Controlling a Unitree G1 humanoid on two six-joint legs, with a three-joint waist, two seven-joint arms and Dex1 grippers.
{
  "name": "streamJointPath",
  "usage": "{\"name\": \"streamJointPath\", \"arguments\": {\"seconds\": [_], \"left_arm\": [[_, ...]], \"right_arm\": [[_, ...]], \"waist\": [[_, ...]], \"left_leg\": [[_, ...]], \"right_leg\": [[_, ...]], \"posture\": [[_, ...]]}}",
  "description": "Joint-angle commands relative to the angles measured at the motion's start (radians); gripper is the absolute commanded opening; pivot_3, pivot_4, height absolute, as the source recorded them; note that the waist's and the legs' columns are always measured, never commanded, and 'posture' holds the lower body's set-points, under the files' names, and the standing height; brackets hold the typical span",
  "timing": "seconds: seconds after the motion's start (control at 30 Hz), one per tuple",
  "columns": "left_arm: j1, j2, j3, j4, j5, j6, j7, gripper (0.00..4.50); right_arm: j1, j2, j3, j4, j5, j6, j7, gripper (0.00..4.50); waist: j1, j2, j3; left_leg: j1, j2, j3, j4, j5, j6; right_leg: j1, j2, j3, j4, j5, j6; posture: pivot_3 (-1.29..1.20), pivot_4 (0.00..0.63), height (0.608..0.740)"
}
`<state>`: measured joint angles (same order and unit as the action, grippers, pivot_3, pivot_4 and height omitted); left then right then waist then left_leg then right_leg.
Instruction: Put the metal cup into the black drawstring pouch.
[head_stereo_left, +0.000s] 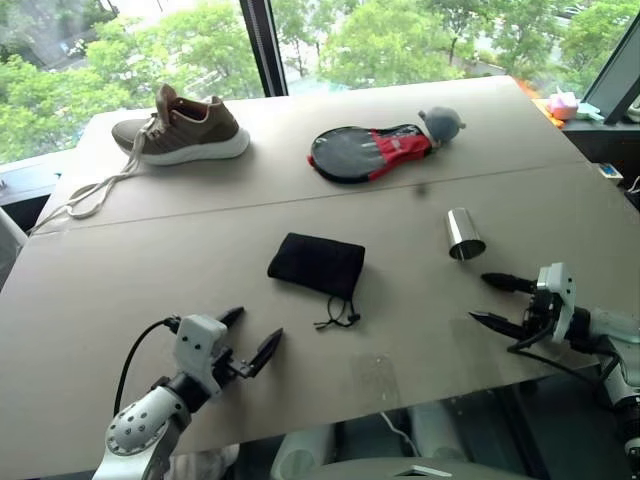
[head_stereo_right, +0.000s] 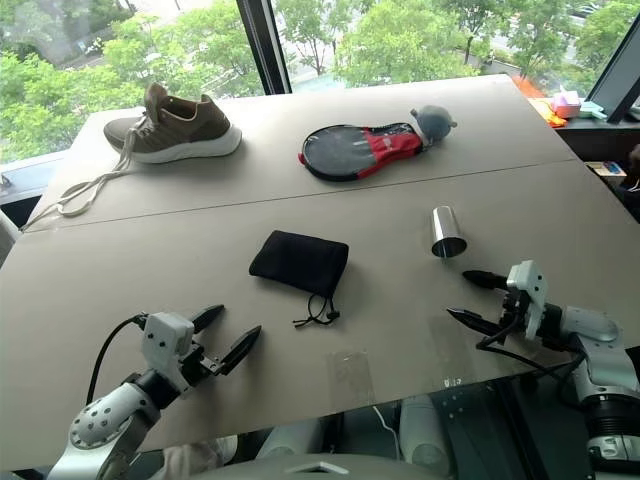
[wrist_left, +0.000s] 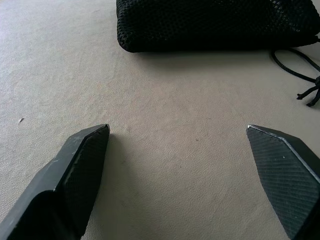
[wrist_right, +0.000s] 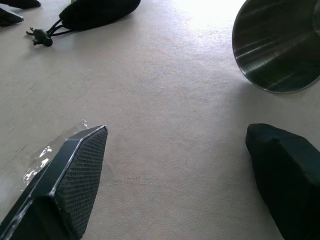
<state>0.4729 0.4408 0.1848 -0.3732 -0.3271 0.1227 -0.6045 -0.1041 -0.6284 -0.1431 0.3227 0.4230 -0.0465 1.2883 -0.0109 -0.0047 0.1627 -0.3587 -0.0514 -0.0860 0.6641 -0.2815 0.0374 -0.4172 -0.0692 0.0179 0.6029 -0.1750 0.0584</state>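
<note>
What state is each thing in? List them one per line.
metal cup: lying on its side on the table, not held.
black drawstring pouch: lying flat, cord loose beside it.
shoe: upright, lace trailing loose.
racket case: lying flat.
left gripper: open, empty.
right gripper: open, empty.

bright daylight from the windows, soft shadows, glare perhaps washing out the table.
</note>
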Motion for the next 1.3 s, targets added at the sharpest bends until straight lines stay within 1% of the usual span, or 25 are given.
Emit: {"name": "streamJointPath", "arguments": {"seconds": [0.03, 0.33, 0.7, 0.8, 0.9, 1.0, 1.07, 1.17, 1.27, 1.3], "left_arm": [[0.01, -0.002, -0.021, 0.006, 0.005, 0.026, 0.003, 4.5], [-0.004, -0.011, -0.031, -0.035, -0.011, 0.056, 0.011, 4.5], [0.031, -0.008, -0.045, -0.09, -0.027, 0.047, -0.013, 4.5], [0.038, -0.002, -0.054, -0.142, -0.038, 0.061, -0.017, 4.5], [0.024, -0.01, -0.085, -0.225, -0.06, 0.116, 0.009, 4.5], [-0.064, -0.009, -0.133, -0.306, -0.02, 0.255, 0.106, 4.5], [-0.156, -0.014, -0.163, -0.329, 0.017, 0.343, 0.176, 4.5], [-0.265, -0.023, -0.227, -0.34, 0.074, 0.424, 0.244, 4.5], [-0.38, -0.073, -0.336, -0.302, 0.2, 0.494, 0.367, 4.5], [-0.4, -0.098, -0.355, -0.303, 0.202, 0.515, 0.383, 4.5]], "right_arm": [[-0.01, -0.006, -0.015, -0.023, 0.018, -0.006, 0.01, 4.47], [-0.012, -0.007, -0.024, -0.02, 0.027, -0.009, 0.008, 4.47], [-0.014, -0.012, -0.025, -0.018, 0.029, -0.009, 0.014, 4.47], [-0.016, -0.013, -0.026, -0.023, 0.039, 0.002, 0.022, 4.47], [-0.013, -0.013, -0.029, -0.034, 0.062, 0.008, 0.051, 4.47], [0.001, -0.009, -0.04, -0.081, 0.127, 0.059, 0.086, 4.47], [0.013, -0.005, -0.048, -0.113, 0.169, 0.063, 0.133, 4.47], [0.028, -0.006, -0.054, -0.137, 0.194, 0.053, 0.18, 4.47], [0.037, -0.006, -0.063, -0.151, 0.188, -0.001, 0.209, 4.47], [0.04, -0.008, -0.065, -0.155, 0.188, -0.008, 0.212, 4.47]], "waist": [[0.0, 0.0, 0.0], [0.004, 0.0, 0.0], [0.004, 0.0, 0.001], [0.003, -0.001, 0.001], [0.004, -0.003, 0.003], [0.011, -0.002, 0.004], [0.012, -0.002, 0.004], [0.014, -0.002, 0.004], [0.015, -0.002, 0.004], [0.017, -0.002, 0.004]], "left_leg": [[0.0, 0.0, 0.0, 0.0, 0.0, 0.0], [0.0, 0.0, 0.0, 0.0, 0.0, 0.0], [-0.001, 0.0, 0.0, 0.0, 0.0, 0.0], [-0.001, 0.0, 0.0, 0.0, 0.0, 0.0], [-0.002, 0.0, -0.001, 0.0, 0.0, 0.0], [-0.002, 0.0, -0.001, 0.0, 0.0, 0.0], [-0.002, 0.0, -0.002, 0.001, 0.0, 0.0], [-0.001, 0.0, -0.002, 0.001, 0.0, 0.0], [-0.001, -0.001, -0.001, 0.001, 0.0, 0.0], [-0.002, -0.001, -0.001, 0.001, 0.0, 0.0]], "right_leg": [[0.0, 0.0, 0.0, 0.0, 0.0, 0.0], [0.0, 0.0, -0.001, 0.0, 0.0, 0.0], [0.0, 0.0, -0.001, 0.0, 0.0, 0.0], [0.0, 0.0, -0.001, 0.0, 0.0, 0.0], [-0.001, 0.0, -0.001, -0.001, 0.0, 0.0], [-0.001, 0.0, -0.001, -0.001, 0.0, 0.0], [-0.001, 0.0, -0.002, 0.0, 0.0, 0.0], [0.0, 0.001, -0.002, 0.0, 0.001, 0.002], [0.0, 0.001, -0.001, 0.0, 0.003, 0.004], [0.0, 0.001, -0.001, 0.0, 0.003, 0.004]], "posture": [[0.0, 0.15, 0.74], [0.0, 0.15, 0.74], [0.0, 0.15, 0.74], [0.0, 0.15, 0.74], [0.0, 0.15, 0.74], [0.0, 0.15, 0.74], [0.0, 0.15, 0.74], [0.0, 0.15, 0.74], [0.0, 0.15, 0.74], [0.0, 0.15, 0.74]]}}
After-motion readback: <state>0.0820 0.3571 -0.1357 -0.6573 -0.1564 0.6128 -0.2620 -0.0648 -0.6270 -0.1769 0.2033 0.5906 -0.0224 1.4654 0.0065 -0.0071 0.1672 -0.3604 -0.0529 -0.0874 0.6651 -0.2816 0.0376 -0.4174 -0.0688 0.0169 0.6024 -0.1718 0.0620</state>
